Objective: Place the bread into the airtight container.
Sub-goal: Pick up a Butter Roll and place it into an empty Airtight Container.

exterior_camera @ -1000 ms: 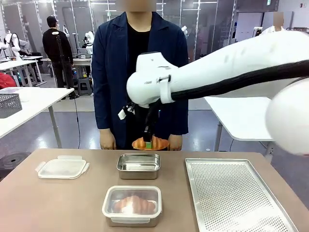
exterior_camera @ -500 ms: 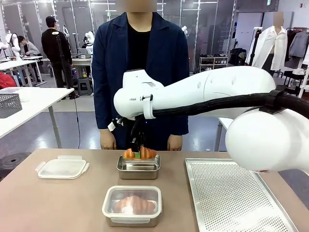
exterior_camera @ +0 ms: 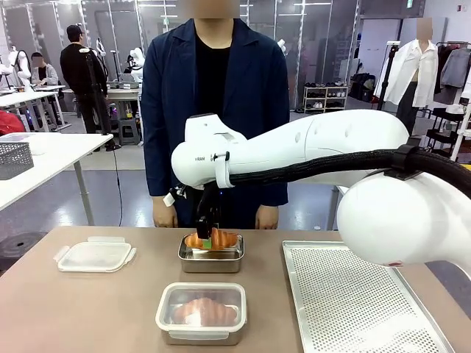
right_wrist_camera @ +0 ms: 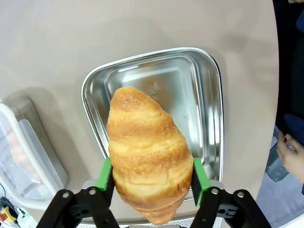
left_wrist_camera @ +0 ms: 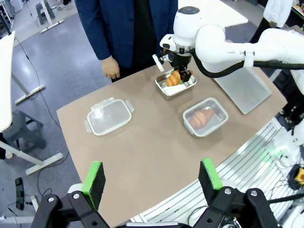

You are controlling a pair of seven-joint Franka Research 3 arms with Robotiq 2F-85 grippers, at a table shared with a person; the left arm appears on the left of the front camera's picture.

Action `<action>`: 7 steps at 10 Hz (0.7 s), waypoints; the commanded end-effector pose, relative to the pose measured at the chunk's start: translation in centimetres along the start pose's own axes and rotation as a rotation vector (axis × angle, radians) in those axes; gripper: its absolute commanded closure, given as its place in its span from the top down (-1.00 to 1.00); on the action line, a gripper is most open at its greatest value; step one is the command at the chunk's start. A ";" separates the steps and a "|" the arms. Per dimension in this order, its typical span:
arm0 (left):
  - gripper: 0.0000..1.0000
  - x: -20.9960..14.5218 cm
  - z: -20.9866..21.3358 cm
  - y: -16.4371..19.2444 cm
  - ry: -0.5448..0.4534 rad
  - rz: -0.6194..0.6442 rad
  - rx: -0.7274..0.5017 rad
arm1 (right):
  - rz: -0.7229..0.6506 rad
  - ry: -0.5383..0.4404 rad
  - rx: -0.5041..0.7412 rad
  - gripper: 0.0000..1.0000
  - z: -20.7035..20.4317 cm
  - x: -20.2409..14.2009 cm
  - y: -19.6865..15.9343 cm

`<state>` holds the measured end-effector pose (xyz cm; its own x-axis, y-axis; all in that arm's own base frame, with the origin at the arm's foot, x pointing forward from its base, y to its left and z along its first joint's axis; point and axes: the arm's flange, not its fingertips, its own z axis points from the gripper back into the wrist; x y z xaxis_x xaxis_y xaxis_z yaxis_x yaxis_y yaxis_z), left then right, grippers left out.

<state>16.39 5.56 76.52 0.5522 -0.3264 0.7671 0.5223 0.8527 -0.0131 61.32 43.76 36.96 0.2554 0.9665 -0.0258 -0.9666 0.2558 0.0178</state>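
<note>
**Croissant held over the steel container, release not yet finished**

You have the right gripper (exterior_camera: pixel 207 237) opening around the bread (right_wrist_camera: pixel 148 154), a croissant, between its green pads (right_wrist_camera: pixel 104 175), right above the open steel container (right_wrist_camera: pixel 204 118) at the far middle of the table (exterior_camera: pixel 88 309). The wrist view shows the container empty, its bottom bare and shiny. Your next move, as I judge it, is to finish opening the fingers so the croissant drops in, then lift straight up.

Nearer you, a lidded clear container (exterior_camera: pixel 201 313) already holds another croissant. A loose clear lid lies flat on the table. The left gripper (left_wrist_camera: pixel 152 177) hangs high over the table, fingers spread, holding nothing.
</note>
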 end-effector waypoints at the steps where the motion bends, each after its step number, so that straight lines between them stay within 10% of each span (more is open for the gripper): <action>1: 1.00 0.1 0.1 -0.1 -0.003 -0.007 -0.006 | 0.002 0.009 -0.019 1.00 0.3 0.9 -0.4; 7: 1.00 0.1 0.1 -0.1 -0.003 -0.007 -0.006 | 0.003 -0.002 -0.001 1.00 0.0 0.2 0.1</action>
<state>16.39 5.56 76.52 0.5522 -0.3264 0.7671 0.5223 0.8527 -0.0131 61.26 43.95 37.00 0.2501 0.9679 -0.0230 -0.9679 0.2505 0.0177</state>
